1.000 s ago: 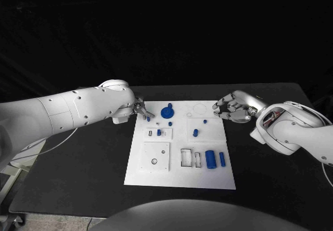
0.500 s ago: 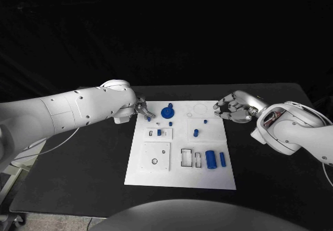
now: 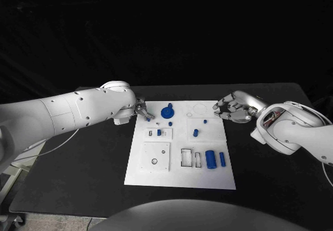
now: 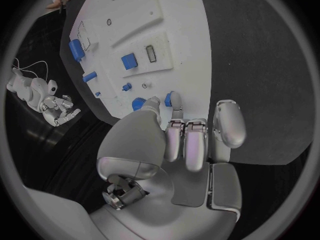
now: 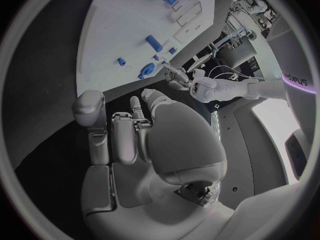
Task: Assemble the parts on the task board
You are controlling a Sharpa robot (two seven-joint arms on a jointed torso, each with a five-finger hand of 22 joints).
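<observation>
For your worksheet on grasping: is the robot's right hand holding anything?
No. The right hand hangs beside the task board, fingers curled on nothing.

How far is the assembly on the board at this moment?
Early. Several blue parts lie loose on the task board, such as the cylinder and bar; whether any is seated I cannot tell. The left hand pinches a small blue part at the board's far corner. The right hand hangs curled, holding nothing.

"sharpa" lettering, partly cut off, on the robot's own body.
</observation>
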